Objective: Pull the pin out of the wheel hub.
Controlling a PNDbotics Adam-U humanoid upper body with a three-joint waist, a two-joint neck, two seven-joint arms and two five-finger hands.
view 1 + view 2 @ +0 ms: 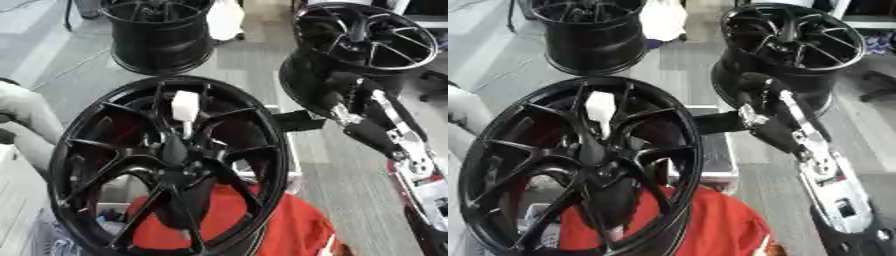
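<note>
A large black spoked wheel hub (178, 154) stands tilted in the foreground. A pin with a white handle (185, 106) sticks up out of the hub's centre, its thin shaft running down between the spokes. My right arm comes in from the lower right, silver and black. Its black right hand (338, 94) hangs beyond the wheel's right rim, apart from the pin and in front of another dark wheel, which hides its outline. My left hand shows in neither view.
Two more black wheels stand behind, one at the back left (162, 35) and one at the back right (367, 37). A red cloth (293, 227) lies under the front wheel. A dark case (715, 152) sits beside the rim. Something grey (22, 112) lies at the left edge.
</note>
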